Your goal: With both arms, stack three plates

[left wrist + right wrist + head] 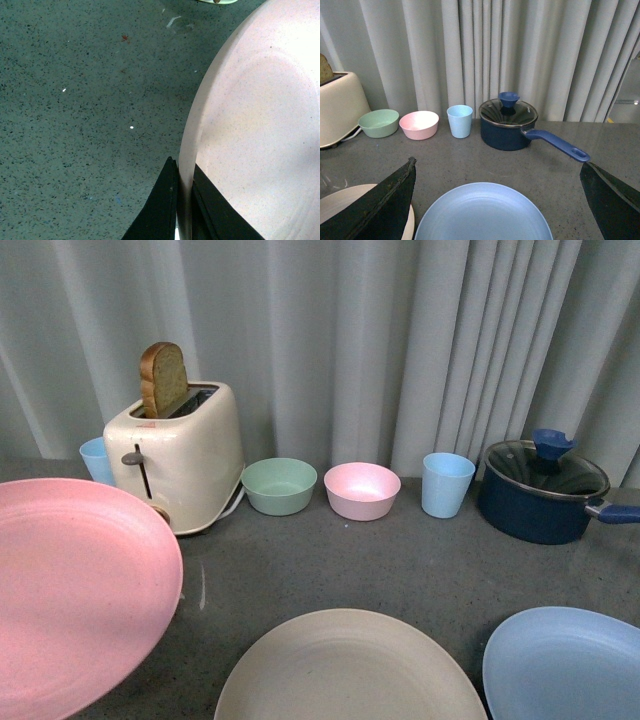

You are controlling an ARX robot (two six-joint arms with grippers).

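- Pink plate [80, 590] — tilted, raised at left; left gripper [184, 169] pinches its rim.
- Beige plate [350, 670], light blue plate [565, 665] flat on counter [300, 560], apart.
- Right gripper [497, 164] spread wide above light blue plate.
- Toaster [190, 455] holds bread slice [163, 378]; saucepan [540, 502] lidded.

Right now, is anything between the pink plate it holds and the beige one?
Nothing visible. The left tool grips the pink plate; only bare counter separates it from the beige plate. The toaster sits behind.
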